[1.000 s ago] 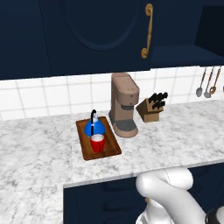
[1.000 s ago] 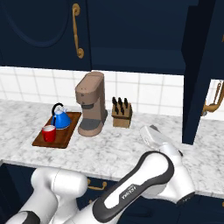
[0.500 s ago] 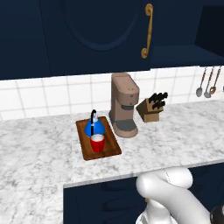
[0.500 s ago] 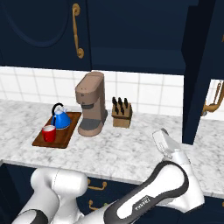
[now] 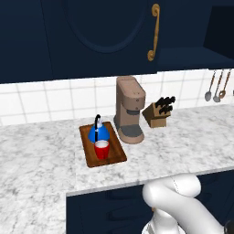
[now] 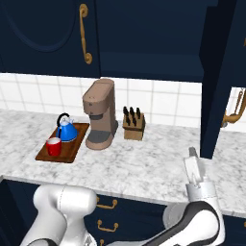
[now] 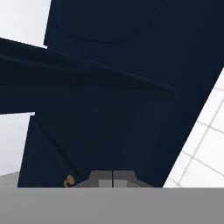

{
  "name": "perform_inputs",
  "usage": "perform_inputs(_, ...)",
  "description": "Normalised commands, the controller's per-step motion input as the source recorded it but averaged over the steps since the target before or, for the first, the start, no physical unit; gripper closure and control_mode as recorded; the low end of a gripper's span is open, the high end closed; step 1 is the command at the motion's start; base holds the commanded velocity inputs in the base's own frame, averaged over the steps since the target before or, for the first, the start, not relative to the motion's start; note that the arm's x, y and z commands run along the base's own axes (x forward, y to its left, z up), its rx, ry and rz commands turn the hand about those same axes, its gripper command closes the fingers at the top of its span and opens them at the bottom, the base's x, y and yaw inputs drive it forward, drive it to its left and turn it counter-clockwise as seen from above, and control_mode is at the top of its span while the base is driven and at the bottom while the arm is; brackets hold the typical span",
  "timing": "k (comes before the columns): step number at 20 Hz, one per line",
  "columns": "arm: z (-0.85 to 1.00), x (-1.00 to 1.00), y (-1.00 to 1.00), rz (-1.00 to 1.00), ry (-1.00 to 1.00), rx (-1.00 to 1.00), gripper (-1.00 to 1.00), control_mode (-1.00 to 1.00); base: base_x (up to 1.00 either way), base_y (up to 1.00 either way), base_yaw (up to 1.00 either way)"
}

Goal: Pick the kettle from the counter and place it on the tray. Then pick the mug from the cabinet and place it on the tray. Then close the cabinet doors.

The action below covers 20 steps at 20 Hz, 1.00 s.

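The blue kettle (image 5: 98, 133) (image 6: 66, 130) and the red mug (image 5: 102, 149) (image 6: 54, 146) both stand on the brown tray (image 5: 115, 154) (image 6: 71, 153) on the marble counter (image 5: 41, 160) (image 6: 144, 166). The cabinet's (image 6: 149, 38) left door (image 5: 105, 32) (image 6: 43, 33) is shut against its front. Its right door (image 6: 222, 72) stands open, edge-on, with its brass handle (image 6: 234, 110) facing away. My gripper (image 6: 192, 156) points upward at the counter's front edge, just left of the open door, shut and holding nothing. In the hand view my shut gripper (image 7: 113, 177) faces a dark navy door panel (image 7: 122, 65).
A tan coffee machine (image 5: 129, 109) (image 6: 101, 113) stands right of the tray, then a knife block (image 5: 158, 112) (image 6: 133, 126). Utensils (image 5: 215, 87) hang on the tiled wall at far right. Navy drawers with brass pulls (image 6: 106, 205) run under the counter.
The hand has moved to the right along the counter's front edge, closer to the open right door. Kettle, mug and tray have stayed put.
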Motion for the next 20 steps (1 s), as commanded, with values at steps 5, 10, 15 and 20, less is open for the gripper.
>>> perform_inputs(5, 0.35, -0.08, -0.29, 0.00, -0.17, 0.21, 1.00, -1.00, 0.00, 0.00, 0.00)
perform_inputs(10, 0.01, 0.00, -0.04, 0.00, 0.00, 0.01, 1.00, -1.00, 0.00, 0.00, 0.00)
perform_inputs(15, 0.06, -0.18, -0.41, 0.03, -0.06, 0.24, 1.00, -1.00, 0.00, 0.00, 0.00)
perform_inputs(20, 0.31, -0.08, -0.43, 0.00, -0.05, 0.21, 1.00, -1.00, 0.00, 0.00, 0.00)
